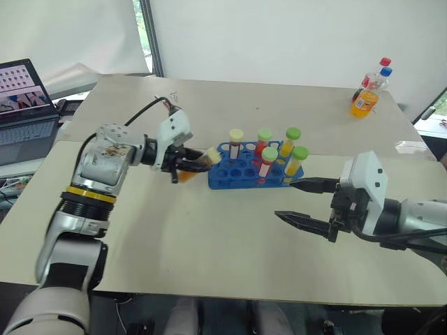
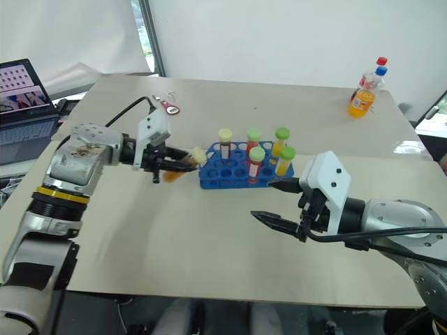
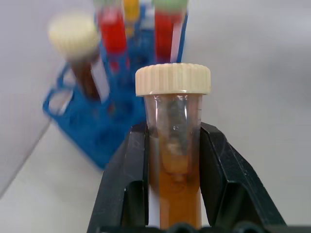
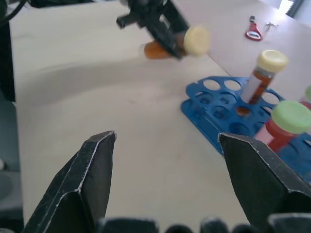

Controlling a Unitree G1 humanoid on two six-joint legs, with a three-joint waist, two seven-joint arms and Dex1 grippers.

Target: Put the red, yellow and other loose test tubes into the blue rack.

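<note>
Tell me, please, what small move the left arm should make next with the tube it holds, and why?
Probably turn the amber tube upright over a free hole. The left gripper holds it lying sideways, cap towards the blue rack, whose near holes look free.

I see an open laptop (image 1: 24, 105) at the table's far left, and an orange soda bottle (image 1: 366, 96) far right.
</note>
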